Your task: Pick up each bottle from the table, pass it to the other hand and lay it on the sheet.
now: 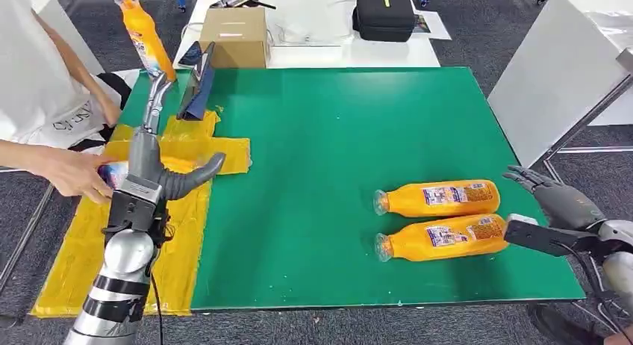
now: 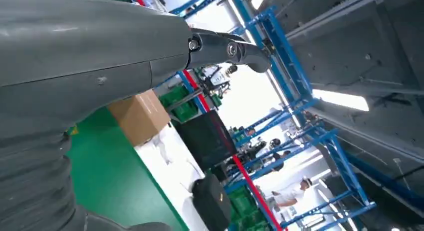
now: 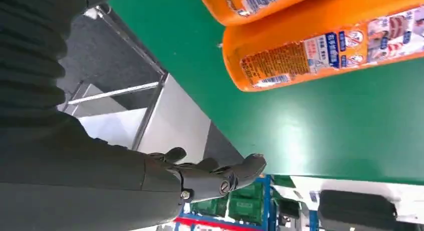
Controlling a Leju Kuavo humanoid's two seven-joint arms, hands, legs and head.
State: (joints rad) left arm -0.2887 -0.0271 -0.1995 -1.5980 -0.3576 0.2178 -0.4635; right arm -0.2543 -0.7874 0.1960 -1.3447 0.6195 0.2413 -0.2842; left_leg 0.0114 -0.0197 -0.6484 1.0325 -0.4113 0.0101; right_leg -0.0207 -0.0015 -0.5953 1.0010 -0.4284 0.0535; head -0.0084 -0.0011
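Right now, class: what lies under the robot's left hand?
Under the left hand lies the yellow sheet on the green table. A person's hand holds an orange bottle there, mostly hidden by the robot's hand.

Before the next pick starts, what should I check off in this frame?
1. Right hand free: ok, open beside the table's edge, holding nothing.
2. Bottles ready: ok, the far bottle and the near bottle lie on the green table, close to the right hand.
3. Gap between the two bottles for fingers: cannot tell.
4. Left hand free to receive: ok, open above the yellow sheet.
5. Sheet free of people: not ok, a person's hand reaches onto it beside the left hand, holding something.
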